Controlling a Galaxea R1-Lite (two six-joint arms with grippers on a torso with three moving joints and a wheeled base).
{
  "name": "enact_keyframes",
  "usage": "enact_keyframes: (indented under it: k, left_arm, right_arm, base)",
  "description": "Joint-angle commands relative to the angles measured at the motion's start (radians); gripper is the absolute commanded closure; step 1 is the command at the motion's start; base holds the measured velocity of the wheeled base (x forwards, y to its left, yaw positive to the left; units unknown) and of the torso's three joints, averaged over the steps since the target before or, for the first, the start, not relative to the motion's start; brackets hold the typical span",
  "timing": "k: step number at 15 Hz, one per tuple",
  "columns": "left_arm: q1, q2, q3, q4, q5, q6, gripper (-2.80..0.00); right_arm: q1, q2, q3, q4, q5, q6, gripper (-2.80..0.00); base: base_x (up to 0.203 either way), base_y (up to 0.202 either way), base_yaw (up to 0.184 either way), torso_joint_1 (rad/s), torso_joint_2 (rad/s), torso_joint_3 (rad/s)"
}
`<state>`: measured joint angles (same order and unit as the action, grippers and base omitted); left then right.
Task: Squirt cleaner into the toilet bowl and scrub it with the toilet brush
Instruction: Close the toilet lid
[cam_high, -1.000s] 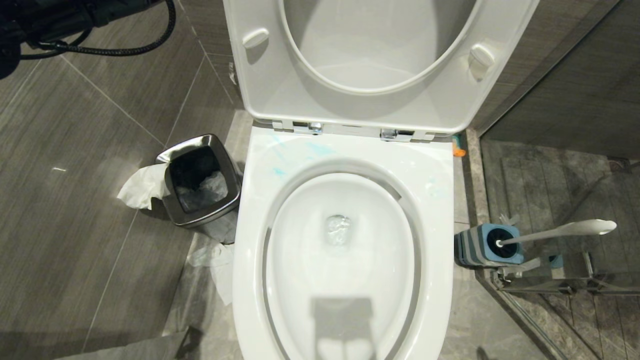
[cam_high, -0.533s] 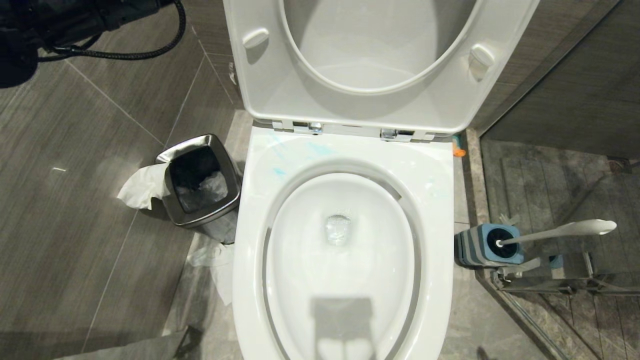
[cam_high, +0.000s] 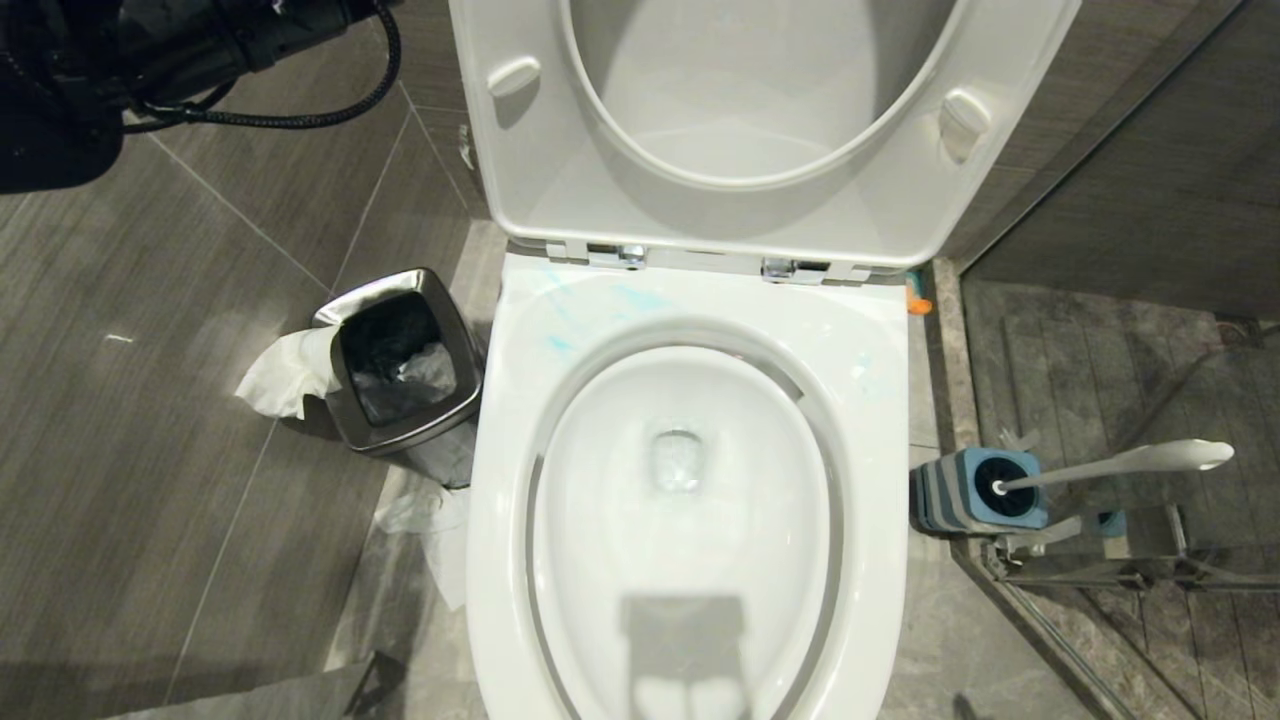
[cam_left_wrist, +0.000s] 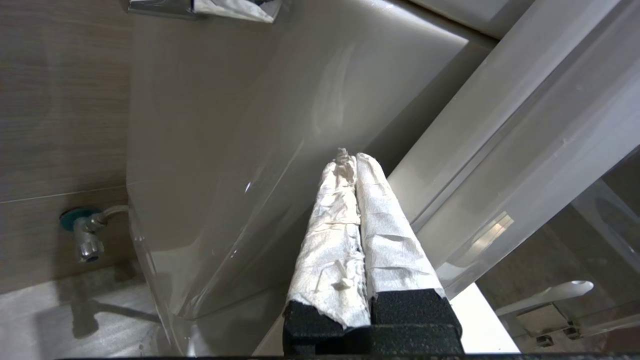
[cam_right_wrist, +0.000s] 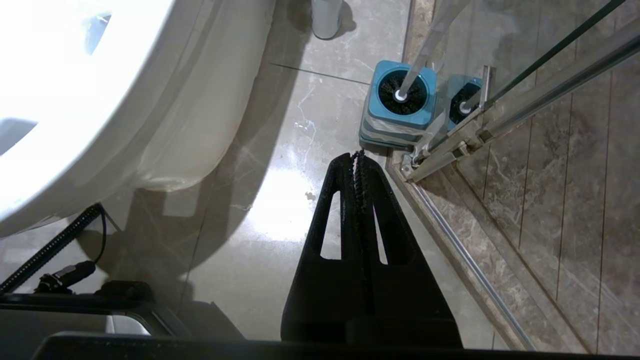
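The white toilet bowl (cam_high: 690, 300) stands open, its seat and lid (cam_high: 760, 215) raised. Pale blue smears of cleaner (cam_high: 640, 297) lie on the back rim; no bottle shows. Right of the bowl, the toilet brush (cam_high: 1120, 462) stands in its blue-and-grey holder (cam_high: 950, 492), white handle leaning right. My left arm (cam_high: 150, 50) reaches in at the top left. My left gripper (cam_left_wrist: 355, 157), its fingers wrapped in white paper, is shut on nothing beside the cistern and raised lid. My right gripper (cam_right_wrist: 357, 156) hangs shut over the floor just short of the brush (cam_right_wrist: 400, 92).
A steel-rimmed bin (cam_high: 400, 360) with a dark liner stands left of the bowl, white tissue (cam_high: 285, 372) draped beside it and more on the floor. A glass shower door and its metal frame (cam_high: 1100, 570) run right behind the brush holder. A water valve (cam_left_wrist: 87, 235) sits on the wall.
My left arm and its cable have shifted rightward, toward the raised lid. The toilet, the brush and the bin have stayed put.
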<state>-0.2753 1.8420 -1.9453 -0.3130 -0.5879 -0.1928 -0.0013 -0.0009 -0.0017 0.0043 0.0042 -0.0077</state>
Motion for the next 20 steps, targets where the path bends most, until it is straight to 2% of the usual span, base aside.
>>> enact_keyframes:
  k: [1,5,7,11,15,20]
  left_arm:
    - [-0.01,0.003,0.002,0.0,-0.016,-0.009,0.0]
    - [-0.012,-0.063,0.057,0.001,-0.191,-0.15,0.0]
    - [-0.009,-0.09,0.094,0.0,-0.232,-0.176,0.0]
    - [-0.008,-0.168,0.213,0.004,-0.24,-0.18,0.0]
    - [-0.009,-0.272,0.335,0.003,-0.242,-0.233,0.0]
    - [-0.014,-0.376,0.444,0.006,-0.246,-0.247,0.0]
  right_arm:
    - [0.0,0.001,0.0,0.0,0.0,-0.002,0.0]
    - [0.0,0.001,0.0,-0.001,0.001,0.0,0.0]
    - [0.001,0.001,0.0,0.0,0.001,-0.001,0.0]
    - [0.0,0.001,0.0,0.0,0.0,0.0,0.0]
    - [0.0,0.001,0.0,0.0,0.002,0.0,0.0]
    - [0.0,0.001,0.0,0.0,0.0,0.0,0.0]
  base:
    - [0.0,0.0,0.0,0.0,0.0,0.0]
    - [0.0,0.0,0.0,0.0,0.0,0.0]
    - [0.0,0.0,0.0,0.0,0.0,0.0]
    - [0.0,0.0,0.0,0.0,0.0,0.0]
    - [0.0,0.0,0.0,0.0,0.0,0.0]
    - [0.0,0.0,0.0,0.0,0.0,0.0]
